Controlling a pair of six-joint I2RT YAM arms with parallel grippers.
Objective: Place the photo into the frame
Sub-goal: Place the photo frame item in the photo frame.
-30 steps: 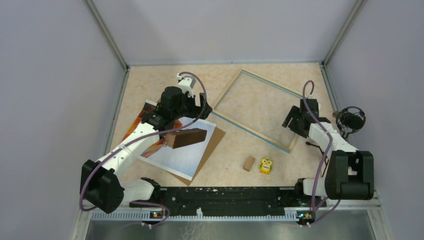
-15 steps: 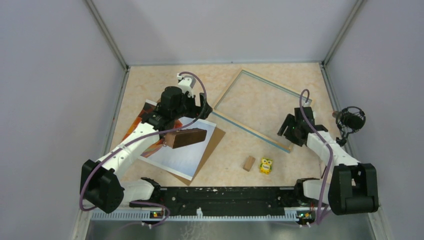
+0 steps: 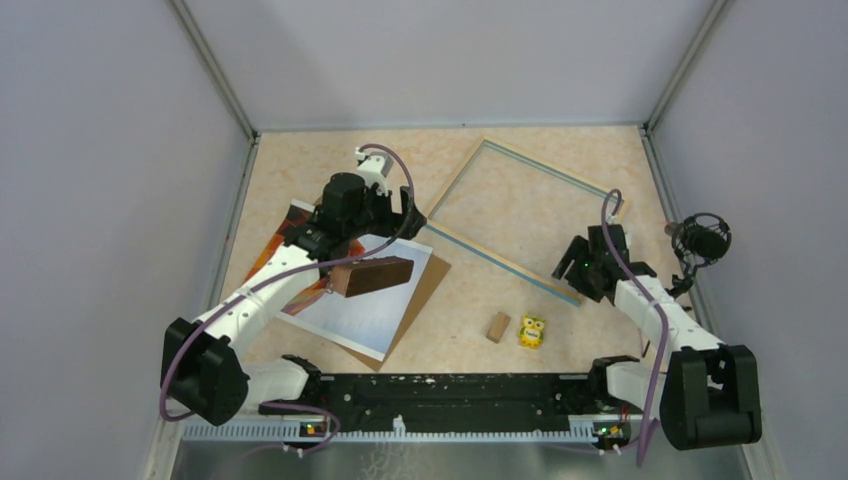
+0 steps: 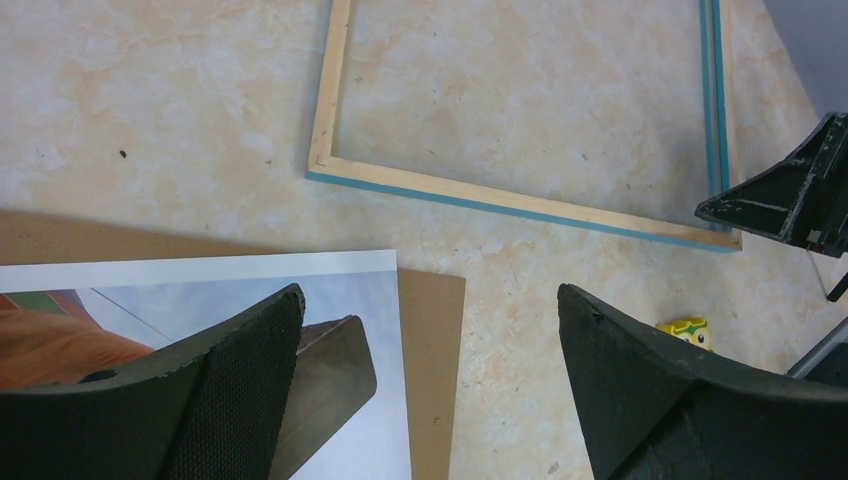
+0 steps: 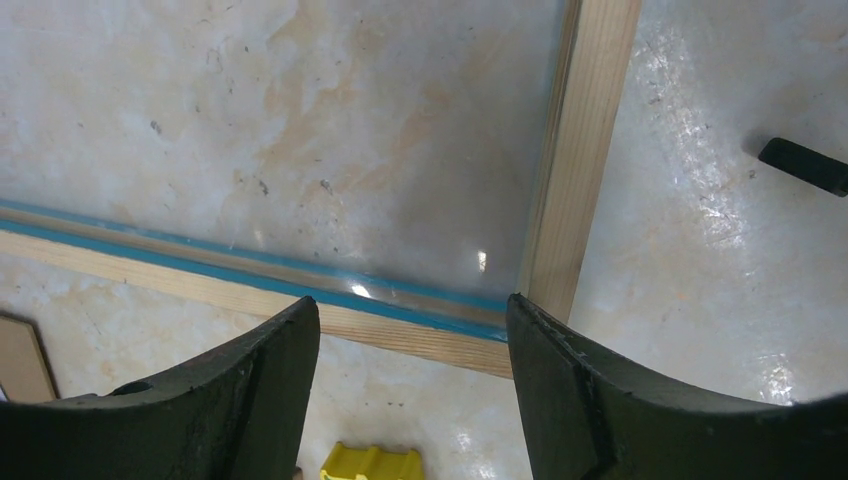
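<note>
Overhead, shows the photo [image 3: 365, 312] lying on a brown board [image 3: 434, 273], apart from the empty frame [image 3: 500, 262]; nothing inserted yet. Left wrist: finds the left gripper [image 4: 428, 300] spread wide, holding nothing. Right wrist: finds the right gripper [image 5: 410, 303] parted, empty, above the frame's corner.

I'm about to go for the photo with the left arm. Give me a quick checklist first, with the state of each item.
1. Left gripper open and empty: ok.
2. Photo free to lift: ok, nothing lies on it.
3. Frame flat, opening empty: ok.
4. Right gripper open above the frame's near corner, gripping nothing: ok.
5. Owl toy and small block apart from the frame: ok.
</note>
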